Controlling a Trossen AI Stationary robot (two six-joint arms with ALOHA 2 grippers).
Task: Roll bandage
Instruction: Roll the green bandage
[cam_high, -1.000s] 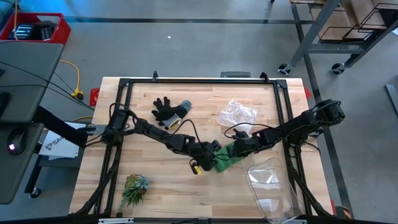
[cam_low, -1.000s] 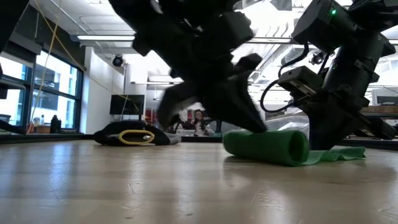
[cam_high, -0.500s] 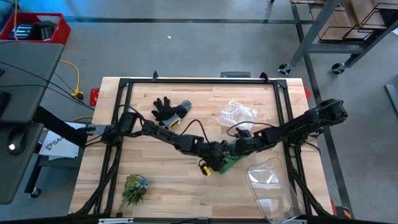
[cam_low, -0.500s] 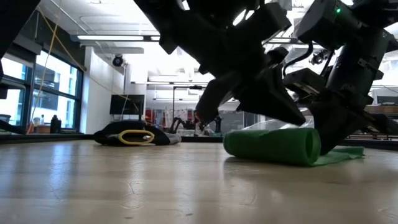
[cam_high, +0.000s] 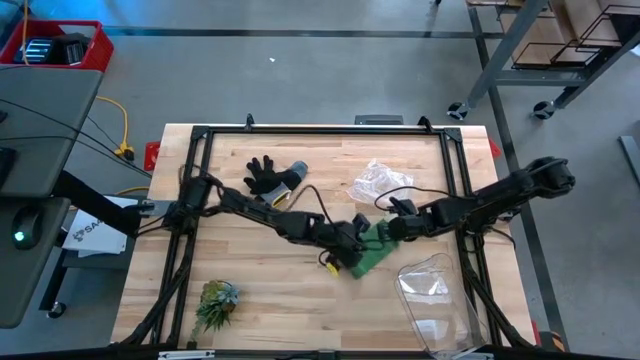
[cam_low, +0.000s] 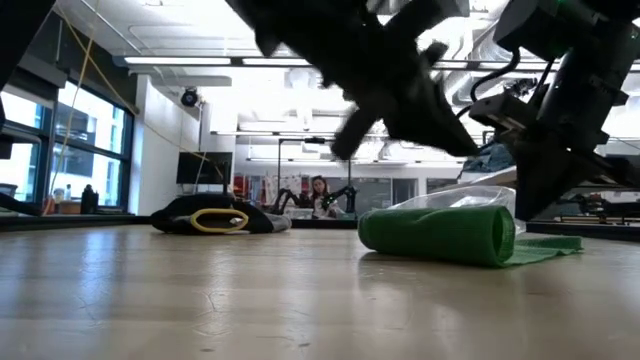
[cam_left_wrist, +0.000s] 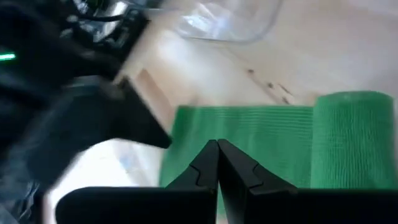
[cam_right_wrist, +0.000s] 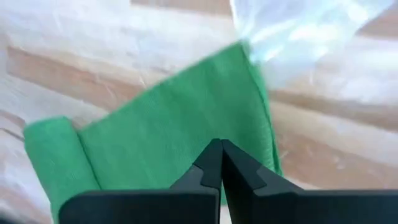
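Low view shows the left hand (cam_low: 400, 95), closed, lifted off the bandage (cam_low: 440, 235); roll seemingly longer, tail remaining under the closed right hand (cam_high: 400, 228).

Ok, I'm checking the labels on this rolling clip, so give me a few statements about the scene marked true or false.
1. The bandage is partly rolled, with a flat tail left on the table. True.
2. The left gripper is wide open. False: its fingers are shut.
3. The right gripper is shut above the bandage's flat part. True.
4. The glove lies on top of the bandage. False: it lies apart, farther back on the table.
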